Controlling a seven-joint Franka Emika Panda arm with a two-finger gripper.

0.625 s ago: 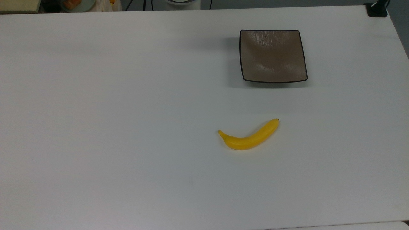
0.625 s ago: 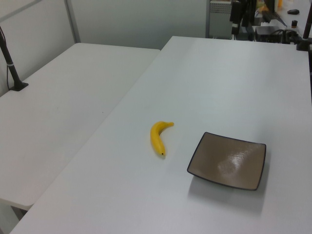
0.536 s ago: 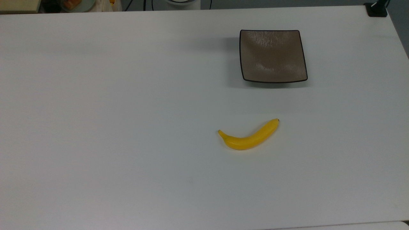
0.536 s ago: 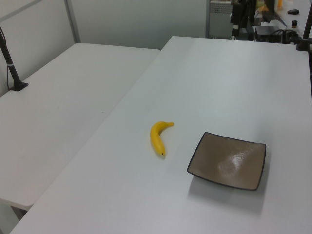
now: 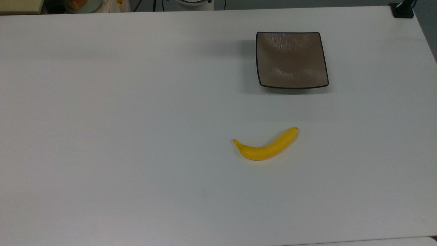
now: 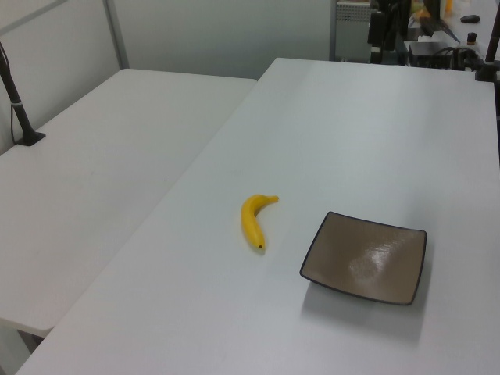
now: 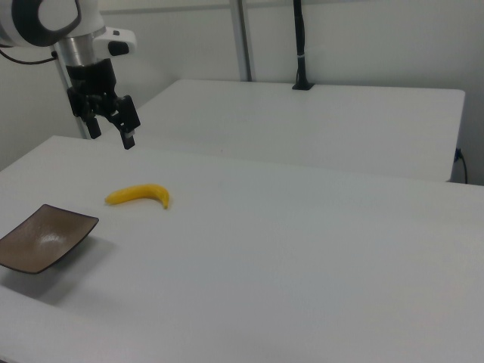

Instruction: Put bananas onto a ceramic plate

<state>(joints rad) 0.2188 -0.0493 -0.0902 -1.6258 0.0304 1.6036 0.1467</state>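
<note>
Nothing on the table [image 5: 136,136] has shifted since the earlier frames: bananas [image 5: 266,146] and ceramic plate [image 5: 291,59] lie where they did. Bananas rest flat on the table, well apart from the plate, on the plate's lower side in the top view. Gripper [image 7: 110,130] hangs in the air well away from the bananas, fingers spread and holding nothing.

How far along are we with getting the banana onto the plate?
Nothing is done yet. The banana lies on the table, apart from the plate, which holds nothing. The gripper hangs open in the air above the table, holding nothing, in the right view up and left of the banana. Left to do: reach, grasp, carry, and place.
</note>
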